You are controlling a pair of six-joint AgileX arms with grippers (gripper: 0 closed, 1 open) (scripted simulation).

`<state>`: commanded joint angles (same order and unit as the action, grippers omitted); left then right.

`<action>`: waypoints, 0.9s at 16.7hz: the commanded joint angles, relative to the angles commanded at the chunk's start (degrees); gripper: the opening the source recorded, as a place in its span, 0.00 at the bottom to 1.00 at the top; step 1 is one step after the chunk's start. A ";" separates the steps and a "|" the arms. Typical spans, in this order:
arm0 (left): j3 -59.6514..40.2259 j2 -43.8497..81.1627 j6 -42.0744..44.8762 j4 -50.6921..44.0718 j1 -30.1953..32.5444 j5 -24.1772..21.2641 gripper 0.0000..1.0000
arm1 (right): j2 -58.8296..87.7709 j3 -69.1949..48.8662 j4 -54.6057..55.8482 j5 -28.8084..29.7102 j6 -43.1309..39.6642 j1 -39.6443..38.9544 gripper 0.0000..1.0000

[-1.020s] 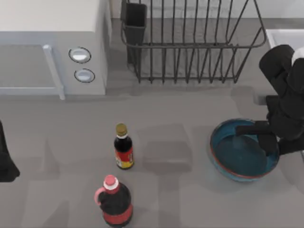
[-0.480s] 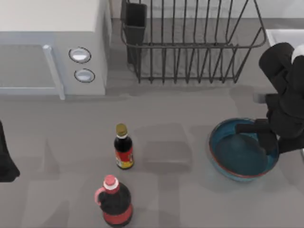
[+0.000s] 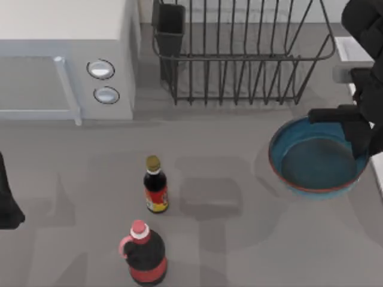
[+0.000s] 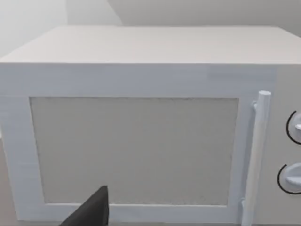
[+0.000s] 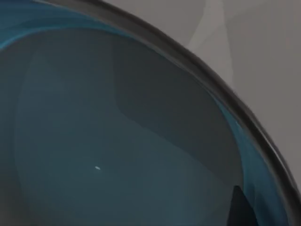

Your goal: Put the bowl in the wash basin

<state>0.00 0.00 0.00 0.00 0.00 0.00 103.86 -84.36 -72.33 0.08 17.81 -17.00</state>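
The right gripper (image 3: 357, 128) clamps the far-right rim of the teal bowl (image 3: 314, 161), holding it just left of the wash basin (image 3: 353, 51). Left arm (image 3: 7, 200) parked.

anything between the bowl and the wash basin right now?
Nothing visible. The right gripper has its jaws on the bowl at its right rim, and the wash basin shows at the top view's right edge, just beyond. The dish rack sits to the left of that path.
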 joint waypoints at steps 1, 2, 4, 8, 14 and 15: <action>0.00 0.00 0.00 0.00 0.00 0.00 1.00 | -0.74 -2.32 -2.87 -0.01 -0.06 0.05 0.00; 0.00 0.00 0.00 0.00 0.00 0.00 1.00 | -1.46 -4.34 -5.13 -0.01 -0.11 0.10 0.00; 0.00 0.00 0.00 0.00 0.00 0.00 1.00 | -2.58 -6.95 -7.82 -0.02 -0.21 0.18 0.00; 0.00 0.00 0.00 0.00 0.00 0.00 1.00 | -2.62 -7.22 -8.10 -0.05 -0.16 -0.01 0.00; 0.00 0.00 0.00 0.00 0.00 0.00 1.00 | -3.50 -2.13 0.72 -3.79 -1.40 2.39 0.00; 0.00 0.00 0.00 0.00 0.00 0.00 1.00 | -3.78 -0.19 4.28 -5.12 -1.80 3.43 0.00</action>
<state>0.00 0.00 0.00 0.00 0.00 0.00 100.08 -84.55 -68.05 -5.05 16.01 -13.56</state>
